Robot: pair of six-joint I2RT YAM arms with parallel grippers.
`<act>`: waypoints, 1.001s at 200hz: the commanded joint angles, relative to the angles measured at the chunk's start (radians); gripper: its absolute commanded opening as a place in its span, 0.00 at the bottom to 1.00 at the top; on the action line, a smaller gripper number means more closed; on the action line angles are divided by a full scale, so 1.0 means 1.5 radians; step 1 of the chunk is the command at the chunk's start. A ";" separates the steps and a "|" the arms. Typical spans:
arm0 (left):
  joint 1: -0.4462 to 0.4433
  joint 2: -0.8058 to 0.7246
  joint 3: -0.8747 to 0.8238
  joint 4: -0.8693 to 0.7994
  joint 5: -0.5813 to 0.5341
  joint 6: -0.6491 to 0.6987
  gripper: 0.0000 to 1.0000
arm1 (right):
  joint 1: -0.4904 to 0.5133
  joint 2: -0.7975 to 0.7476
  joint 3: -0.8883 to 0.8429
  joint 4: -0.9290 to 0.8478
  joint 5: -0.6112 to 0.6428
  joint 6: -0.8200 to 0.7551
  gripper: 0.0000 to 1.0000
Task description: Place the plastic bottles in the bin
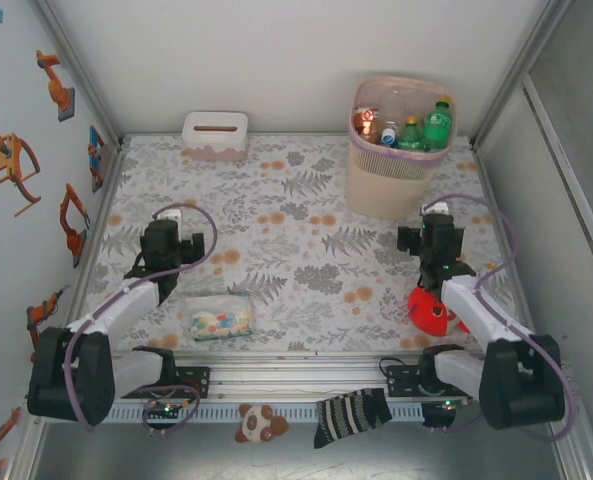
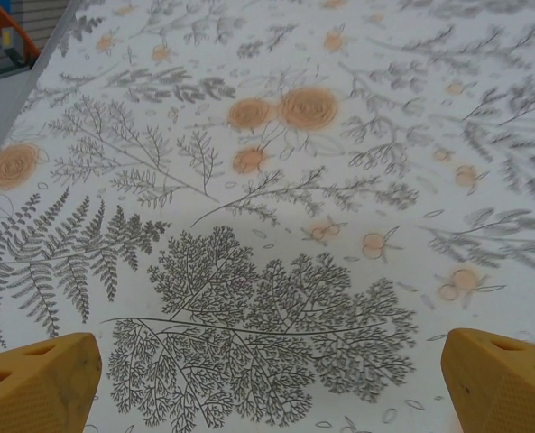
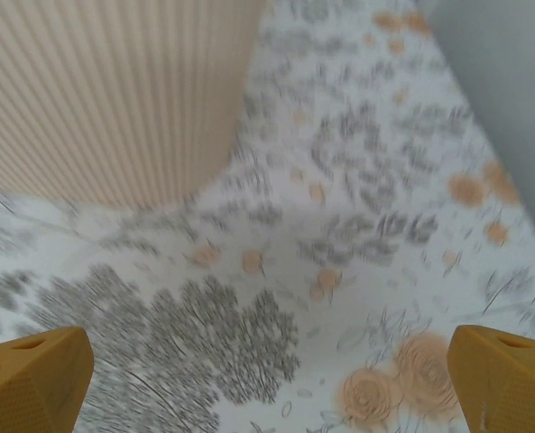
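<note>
Already in the bin (image 1: 381, 185): plastic bottles (image 1: 416, 128), both pincers open

Several plastic bottles, mostly green, one with a blue label and one reddish, packed inside the bin, tops level with or just above its rim. Bin upright at the far right of the floral table cover (image 1: 296, 230), near the back wall; ribbed beige side at upper left in the right wrist view (image 3: 105, 90).

Just in front of the bin and apart from it, the right gripper (image 1: 436, 215) (image 3: 267, 379), fingers (image 3: 32, 379) spread wide, nothing between them. Over the left side of the cover, well apart from the bin, the left gripper (image 1: 168, 218) (image 2: 272, 383), fingers (image 2: 41, 379) likewise spread wide above bare print.

Beside the right forearm, near the front edge, a red toy (image 1: 431, 310). Near the front left, just right of the left arm, a clear packet (image 1: 218, 318) of coloured pieces. At the back left edge, a white tissue box (image 1: 214, 135). In front of the arm bases, off the cover, a panda toy (image 1: 259, 422) and a striped sock (image 1: 351, 415).
</note>
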 commanded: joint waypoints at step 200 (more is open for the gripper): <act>0.135 0.234 -0.027 0.423 0.251 0.011 0.96 | -0.089 0.251 -0.060 0.486 -0.145 -0.009 0.99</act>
